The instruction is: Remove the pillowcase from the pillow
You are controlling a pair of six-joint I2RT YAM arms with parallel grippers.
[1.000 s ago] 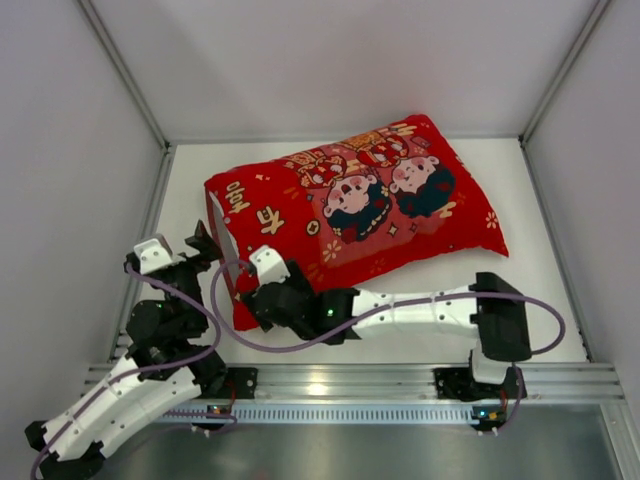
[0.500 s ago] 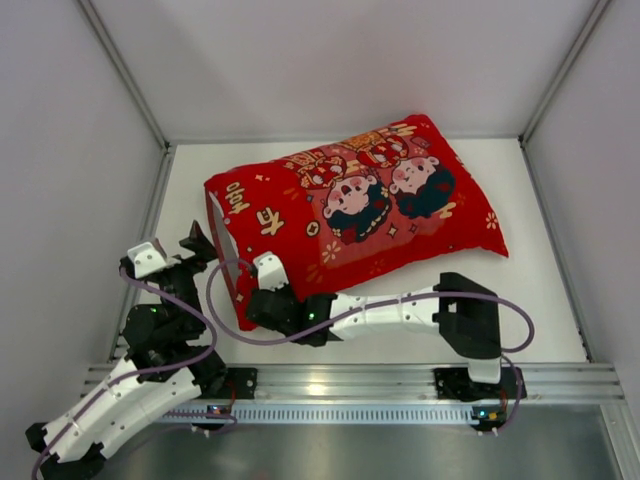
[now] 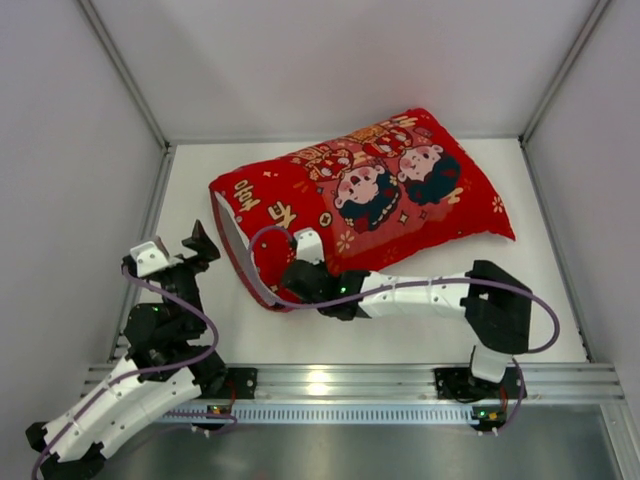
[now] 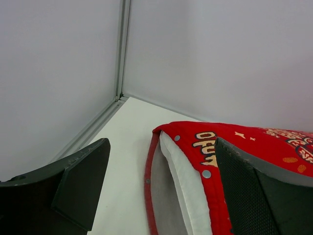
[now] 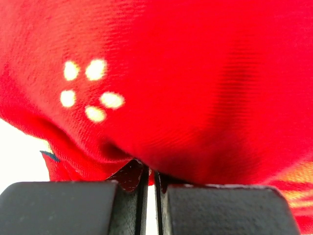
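The red printed pillowcase (image 3: 370, 200) lies aslant across the table with the pillow still inside. Its open end faces left, where the white pillow (image 4: 188, 176) shows between the snap-studded hems. My left gripper (image 3: 197, 248) is open just left of that mouth and touches nothing. In the left wrist view this gripper (image 4: 161, 147) frames the opening. My right gripper (image 3: 298, 272) presses into the near long side of the case. In the right wrist view it (image 5: 151, 172) is shut, with a small fold of the red pillowcase (image 5: 171, 73) caught at its tips.
White walls close in the table on the left (image 3: 60, 200), back and right. An aluminium rail (image 3: 330, 380) runs along the near edge by the arm bases. Bare tabletop (image 3: 400, 335) lies in front of the pillowcase, crossed by the right arm.
The right gripper shut on the case's near side and moved right and away. The pillowcase with the pillow slid right and back with it. The left gripper stayed open in place.
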